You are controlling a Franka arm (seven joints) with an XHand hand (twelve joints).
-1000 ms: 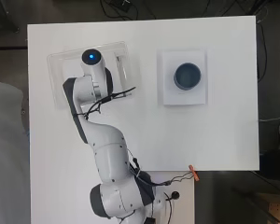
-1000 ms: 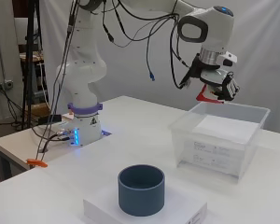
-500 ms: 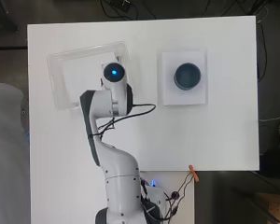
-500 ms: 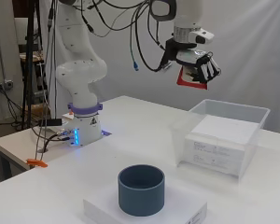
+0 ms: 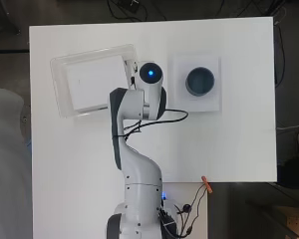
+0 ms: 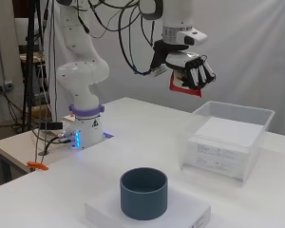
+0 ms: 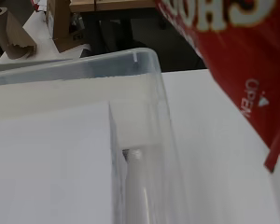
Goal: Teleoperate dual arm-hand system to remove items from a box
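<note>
White desk [image 6: 133, 128] is noted below a flat red printed foil packet [image 6: 184, 84], judged light, pliable and slippery, best pinched across its flat faces, held aloft beside the clear plastic box [image 6: 230, 137] by curled fingers of the black-and-white hand [image 6: 192, 71].

A clear plastic box [image 6: 230, 137] stood upright on the white worktop [image 6: 142, 137], holding a white block that filled most of it. A flat red packet [image 6: 185, 86] with pale lettering hung in the air, above and just beside the box's rim, clasped in curled fingers [image 6: 199, 73].
</note>
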